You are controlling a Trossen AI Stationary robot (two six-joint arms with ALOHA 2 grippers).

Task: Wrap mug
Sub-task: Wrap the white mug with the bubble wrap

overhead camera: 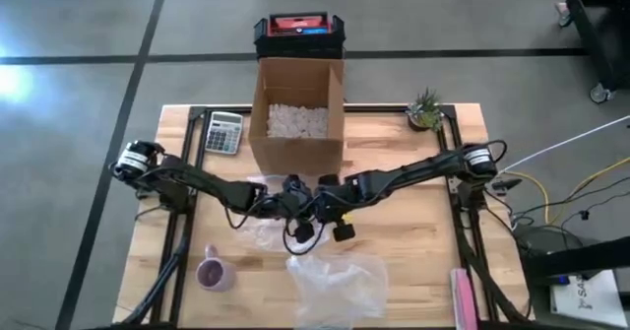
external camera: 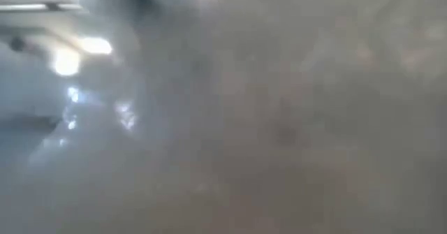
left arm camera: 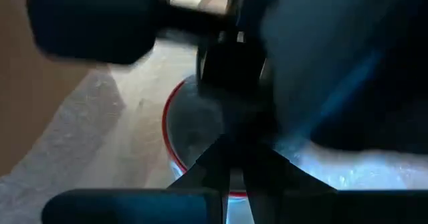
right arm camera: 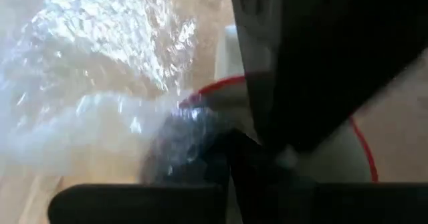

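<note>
Grey concrete floor crossed by dark lines surrounds the light wooden table filling the lower middle of the high view. At its centre the left gripper and right gripper meet over crumpled clear bubble wrap; whether their fingers are open or closed cannot be told. Wrist views show a white red-rimmed mug close under them. Upper centre stands an open cardboard box, a purple mug at lower left.
</note>
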